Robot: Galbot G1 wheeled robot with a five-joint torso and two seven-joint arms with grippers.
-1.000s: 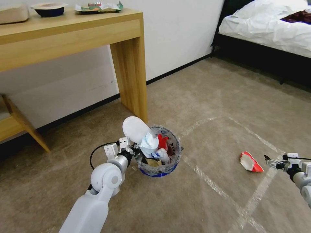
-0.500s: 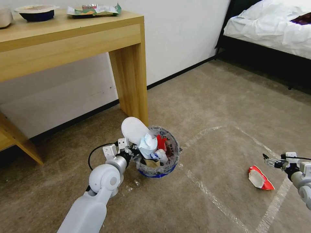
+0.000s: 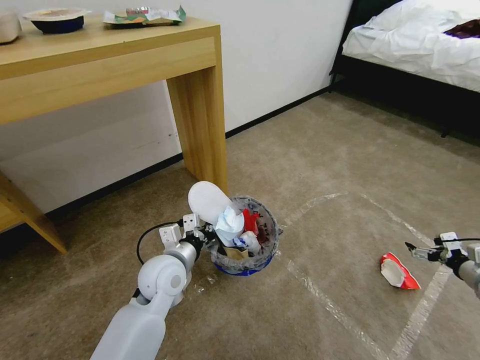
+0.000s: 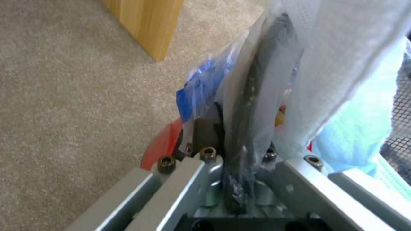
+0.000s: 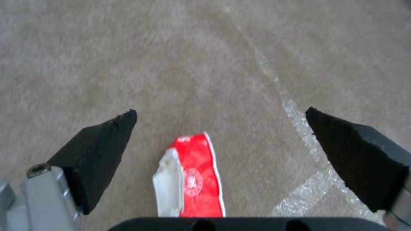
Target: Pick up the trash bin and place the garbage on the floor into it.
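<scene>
The trash bin (image 3: pixel 265 239), with a blue band and a clear bag liner, stands on the carpet beside the desk leg. It is stuffed with garbage: a white slipper (image 3: pixel 206 201) sticking up, crumpled white-blue paper (image 3: pixel 230 222) and red scraps. My left gripper (image 3: pixel 209 241) is shut on the bin's near rim (image 4: pixel 246 106), pinching rim and bag. A red and white wrapper (image 3: pixel 397 271) lies flat on the floor to the right. My right gripper (image 3: pixel 416 250) hangs open just above it; the right wrist view shows the wrapper (image 5: pixel 192 179) between the spread black fingertips (image 5: pixel 102 147).
A wooden desk (image 3: pixel 115 60) with a thick leg (image 3: pixel 200 125) stands right behind the bin, with a bowl and packets on top. A bed (image 3: pixel 420 45) with white bedding stands at the far right. Tape lines (image 3: pixel 325 300) cross the open carpet.
The whole head view shifted, so the camera moved. The right gripper and the wrapper now sit closer together in the view. The left gripper keeps its hold on the bin.
</scene>
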